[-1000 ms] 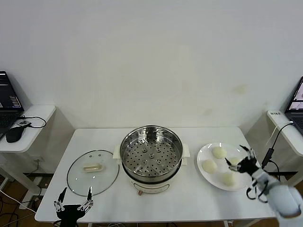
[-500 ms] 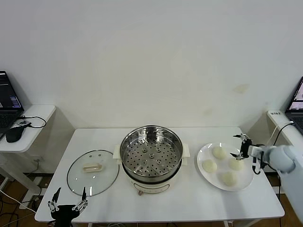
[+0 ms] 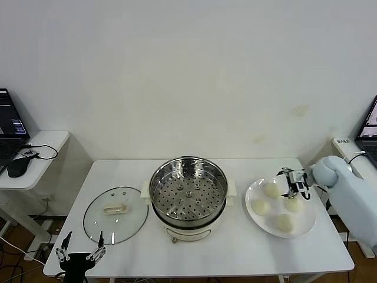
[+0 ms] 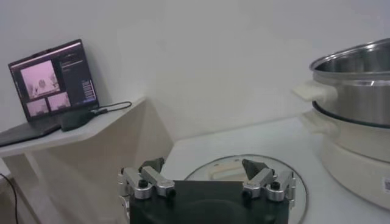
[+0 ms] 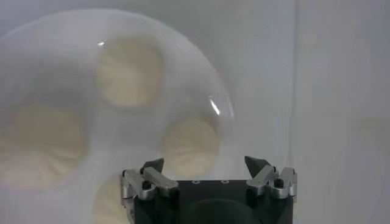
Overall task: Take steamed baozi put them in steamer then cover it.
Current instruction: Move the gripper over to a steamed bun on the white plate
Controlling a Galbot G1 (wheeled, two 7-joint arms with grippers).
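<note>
Several cream-white steamed baozi point(image 3: 260, 206) lie on a white plate point(image 3: 253, 221) right of the steamer point(image 3: 188, 197), a shiny perforated pot on a cream base with nothing inside. My right gripper point(image 3: 287, 184) hovers open just over the plate, between the back baozi point(image 3: 272, 190) and the right one point(image 3: 293, 204). In the right wrist view the gripper point(image 5: 207, 163) holds nothing, and a baozi point(image 5: 189, 146) lies just beyond its fingers. My left gripper point(image 3: 79, 252) waits open at the table's front left corner, short of the glass lid point(image 3: 115, 215).
The glass lid point(image 4: 297, 193) lies flat left of the steamer point(image 4: 359, 91). Side tables with laptops point(image 3: 10, 127) flank the white table point(image 3: 194, 256). A cable point(image 3: 339, 188) hangs by the table's right edge, near my right arm.
My right arm swung from the plate's front right round to its right side, carrying the open gripper in over the buns. The left gripper rose a little higher.
</note>
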